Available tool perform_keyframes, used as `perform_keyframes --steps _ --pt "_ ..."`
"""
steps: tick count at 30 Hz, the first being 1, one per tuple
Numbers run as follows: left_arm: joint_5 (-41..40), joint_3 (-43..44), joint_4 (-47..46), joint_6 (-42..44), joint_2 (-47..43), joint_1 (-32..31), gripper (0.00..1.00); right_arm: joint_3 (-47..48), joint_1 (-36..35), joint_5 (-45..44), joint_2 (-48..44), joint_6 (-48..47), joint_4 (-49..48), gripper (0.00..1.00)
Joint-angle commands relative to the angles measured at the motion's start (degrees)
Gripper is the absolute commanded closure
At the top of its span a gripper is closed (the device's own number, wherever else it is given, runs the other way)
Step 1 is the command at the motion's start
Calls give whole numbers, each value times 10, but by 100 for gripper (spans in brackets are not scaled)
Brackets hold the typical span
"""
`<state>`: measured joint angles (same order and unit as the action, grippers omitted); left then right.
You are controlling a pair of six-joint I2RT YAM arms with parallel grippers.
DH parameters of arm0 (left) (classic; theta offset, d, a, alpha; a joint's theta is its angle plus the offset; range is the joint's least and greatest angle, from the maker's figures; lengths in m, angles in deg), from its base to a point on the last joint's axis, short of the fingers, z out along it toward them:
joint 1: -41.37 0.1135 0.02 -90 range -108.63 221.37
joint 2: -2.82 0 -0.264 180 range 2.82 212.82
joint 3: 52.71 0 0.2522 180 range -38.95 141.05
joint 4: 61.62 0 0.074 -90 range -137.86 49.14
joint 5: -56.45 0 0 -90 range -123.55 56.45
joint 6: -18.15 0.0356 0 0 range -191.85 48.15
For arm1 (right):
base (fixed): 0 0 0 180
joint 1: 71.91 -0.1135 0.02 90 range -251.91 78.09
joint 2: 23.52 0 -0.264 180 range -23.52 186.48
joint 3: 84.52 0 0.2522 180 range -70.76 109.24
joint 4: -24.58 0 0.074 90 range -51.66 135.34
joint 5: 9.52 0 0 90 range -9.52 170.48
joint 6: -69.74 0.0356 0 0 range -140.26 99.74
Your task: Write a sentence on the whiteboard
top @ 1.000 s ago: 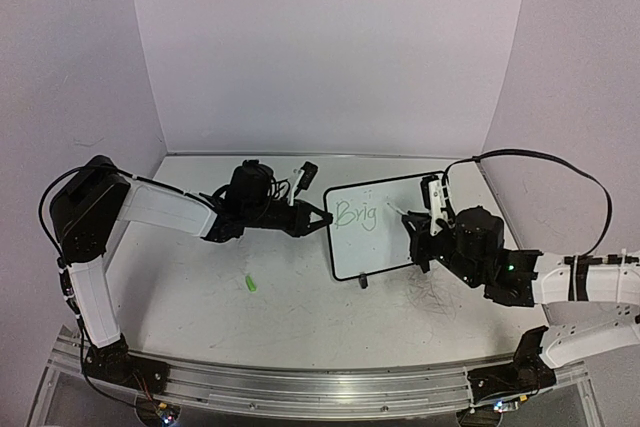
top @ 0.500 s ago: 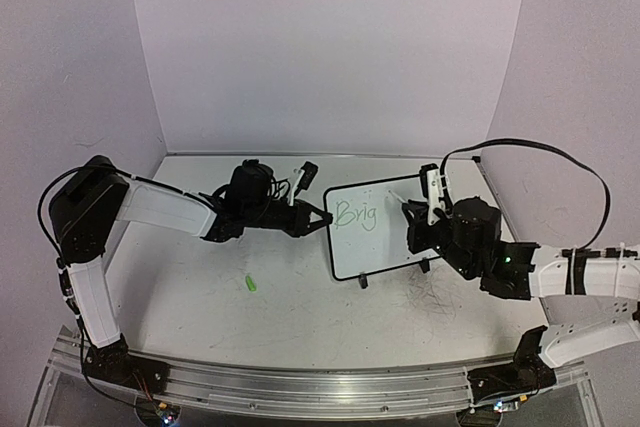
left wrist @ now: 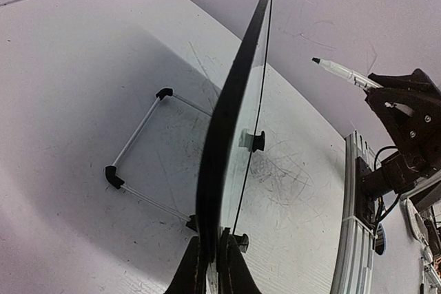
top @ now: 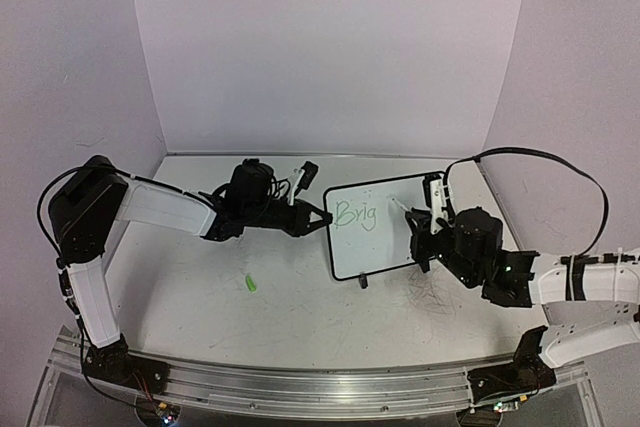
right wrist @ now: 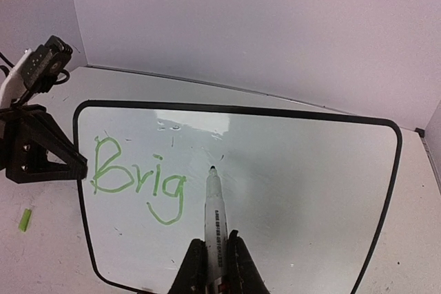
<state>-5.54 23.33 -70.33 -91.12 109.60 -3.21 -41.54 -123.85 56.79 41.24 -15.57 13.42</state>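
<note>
The whiteboard point(top: 390, 247) stands tilted on its little black feet at the table's right middle, edge-on in the left wrist view point(left wrist: 238, 122). My left gripper point(top: 322, 219) point(left wrist: 212, 256) is shut on the middle of its left frame edge. Light-green writing, the sentence point(right wrist: 138, 180), reads "Brig" at the board's upper left point(top: 355, 215). My right gripper point(right wrist: 216, 256) point(top: 425, 232) is shut on a white marker point(right wrist: 216, 215) point(left wrist: 342, 71). The marker's dark tip points at the board just right of the "g", and a small gap shows between tip and board face.
A small green marker cap point(top: 250, 283) point(right wrist: 25, 219) lies on the scuffed white tabletop left of the board. The board's wire stand point(left wrist: 138, 135) reaches out behind it. Purple walls close in the back and both sides.
Half a second ago the right gripper and marker had shifted left and up over the board; now they are back near where they were. The writing still reads "Brig". The left arm has not moved.
</note>
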Motion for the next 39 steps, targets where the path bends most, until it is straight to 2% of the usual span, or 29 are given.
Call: perform_keyframes --steps 1,23,39 --pt "-32 14 37 20 -20 5 100 -7 0 -6 -14 -9 -40 100" --pt "-31 17 42 20 -16 4 100 -15 0 24 -56 8 -16 100" --pt "-34 17 45 20 -15 0 100 0 -2 52 -36 5 1 100"
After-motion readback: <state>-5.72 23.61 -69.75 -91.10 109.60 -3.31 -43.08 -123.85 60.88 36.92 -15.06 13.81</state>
